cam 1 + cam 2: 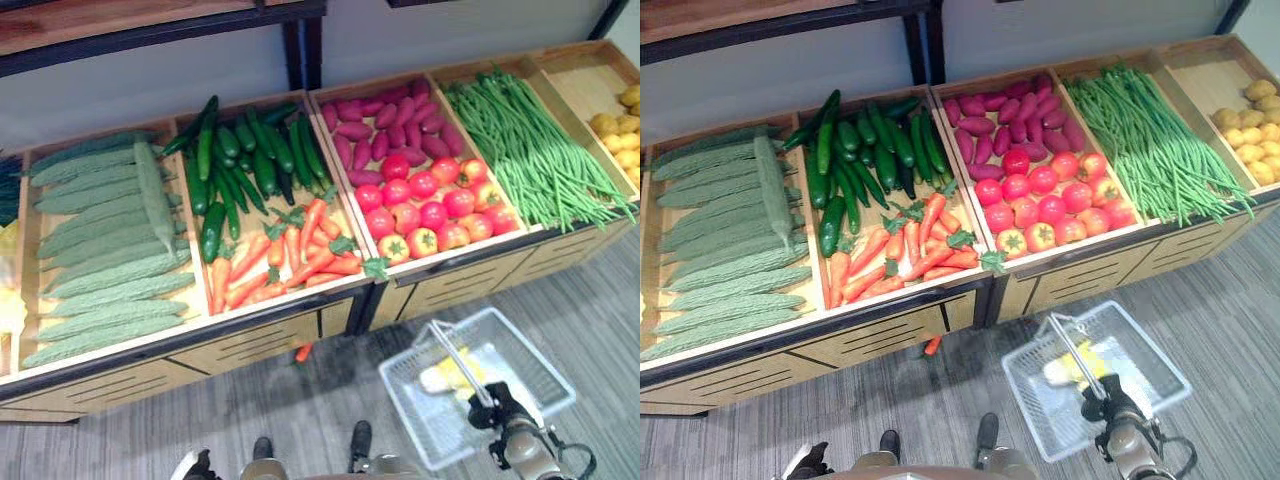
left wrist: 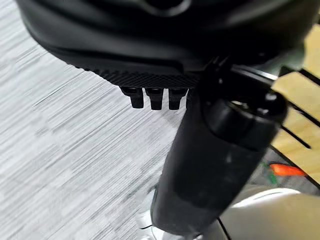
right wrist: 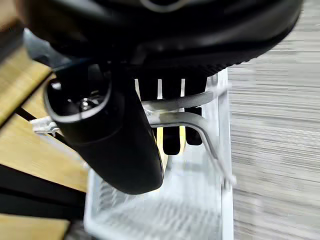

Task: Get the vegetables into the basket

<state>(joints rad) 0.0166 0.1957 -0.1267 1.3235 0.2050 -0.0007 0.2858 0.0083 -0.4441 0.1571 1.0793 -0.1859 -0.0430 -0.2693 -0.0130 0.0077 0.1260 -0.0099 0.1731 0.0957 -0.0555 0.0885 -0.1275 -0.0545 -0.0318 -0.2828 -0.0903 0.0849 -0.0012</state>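
My right hand carries the wire basket by its handle.
Fingers curl round it; yellow produce lies inside. Carrots lie in the far crate; one carrot lies on the floor. My left hand hangs open, empty.

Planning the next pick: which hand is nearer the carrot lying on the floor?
Left. The left hand hangs near the carrot by the stand; the right hand holds the basket handle further off.

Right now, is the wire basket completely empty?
No, something yellow lies inside the wire basket, which the right hand holds by its handle.
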